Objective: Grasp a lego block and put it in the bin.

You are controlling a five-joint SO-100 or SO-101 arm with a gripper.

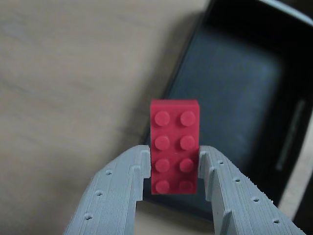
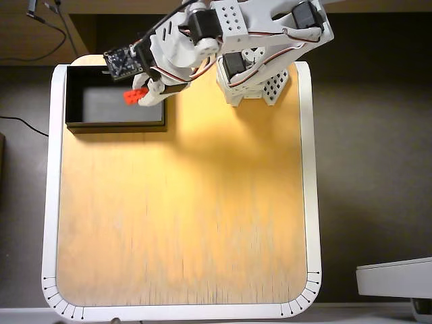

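Observation:
My gripper is shut on the red lego block, pinching its lower half between two grey fingers with the studded face towards the wrist camera. Behind the block lies the black bin with its dark grey floor; the block hangs over the bin's near wall. In the overhead view the gripper holds the lego block above the right part of the bin, which stands at the table's top left corner.
The wooden table has a white rim. The arm's base stands at the top right of the table, right of the bin. A white object lies off the table at the lower right.

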